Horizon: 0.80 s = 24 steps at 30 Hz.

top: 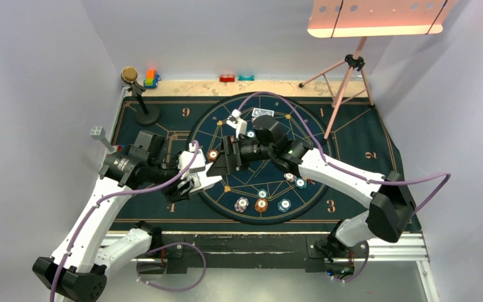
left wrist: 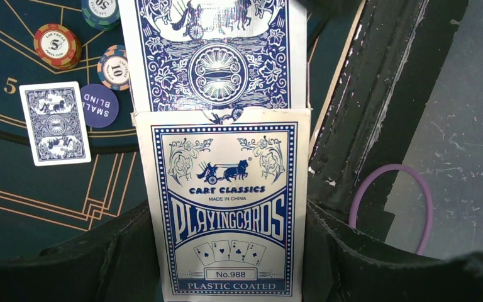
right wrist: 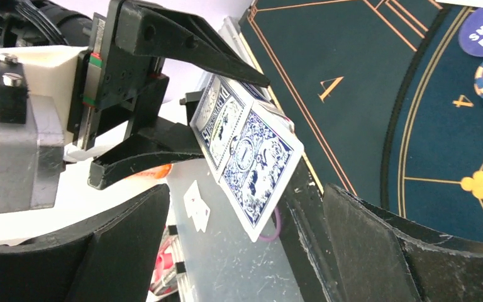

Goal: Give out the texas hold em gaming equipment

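**CARD HAND-OFF: BOX HELD LEFT, CARD PRESENTED RIGHT**

1. Far left, on the cloth: one dealt card lies face down against the "small blind" button. I cannot tell whether they touch or overlap. An orange chip and a blue-and-orange chip sit just beyond. I judge this seat partly served.

2. My left gripper is clamped on the card box, one finger on each long side. The printed front faces my wrist camera and the mouth points away. This side grip leaves the mouth unobstructed, so a card can slide out lengthwise.

3. One card projects well out of the box mouth, patterned back showing. It is held off the cloth, near the left rim of the round mat.

4. My right gripper faces the left one with its fingers spread wide, touching nothing. In the right wrist view, the free corner of the projecting card hangs between them. The wide stance gives clearance to take the exposed end.

5. Judgement: the next move is to close on the card alone and draw along the box axis. The risk is pinching the box or pulling out several cards.
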{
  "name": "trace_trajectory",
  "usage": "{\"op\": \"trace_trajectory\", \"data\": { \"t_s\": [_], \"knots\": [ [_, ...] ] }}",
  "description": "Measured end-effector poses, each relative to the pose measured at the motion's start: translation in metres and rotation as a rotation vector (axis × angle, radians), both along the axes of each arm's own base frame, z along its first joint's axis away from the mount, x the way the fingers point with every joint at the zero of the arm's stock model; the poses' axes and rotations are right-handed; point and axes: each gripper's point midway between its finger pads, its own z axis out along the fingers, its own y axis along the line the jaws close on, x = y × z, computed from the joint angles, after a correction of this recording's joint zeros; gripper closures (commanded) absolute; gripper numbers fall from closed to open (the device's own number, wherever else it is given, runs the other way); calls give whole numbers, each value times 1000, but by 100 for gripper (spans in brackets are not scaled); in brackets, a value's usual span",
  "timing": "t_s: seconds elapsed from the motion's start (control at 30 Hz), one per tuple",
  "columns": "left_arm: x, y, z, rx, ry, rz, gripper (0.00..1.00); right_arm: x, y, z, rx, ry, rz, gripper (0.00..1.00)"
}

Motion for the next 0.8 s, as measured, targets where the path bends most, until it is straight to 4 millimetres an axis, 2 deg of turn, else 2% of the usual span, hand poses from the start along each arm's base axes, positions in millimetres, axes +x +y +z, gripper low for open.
{"op": "trace_trajectory", "data": {
  "t_s": [0.07,0.2,0.33,0.5,0.8],
  "knots": [
    [0,0,0,1,3,0,100,-5,7,-4,5,9,25,3],
    [1,-1,1,0,0,0,100,-7,20,-27,-26,48,45,2],
    [2,-1,4,-2,-7,0,100,-6,25,-44,-54,82,44,13],
    [1,0,3,0,-3,0,100,-5,27,-40,-39,86,39,26],
    [1,0,3,1,0,0,100,-1,26,-38,-30,87,28,32]
  ]
}}
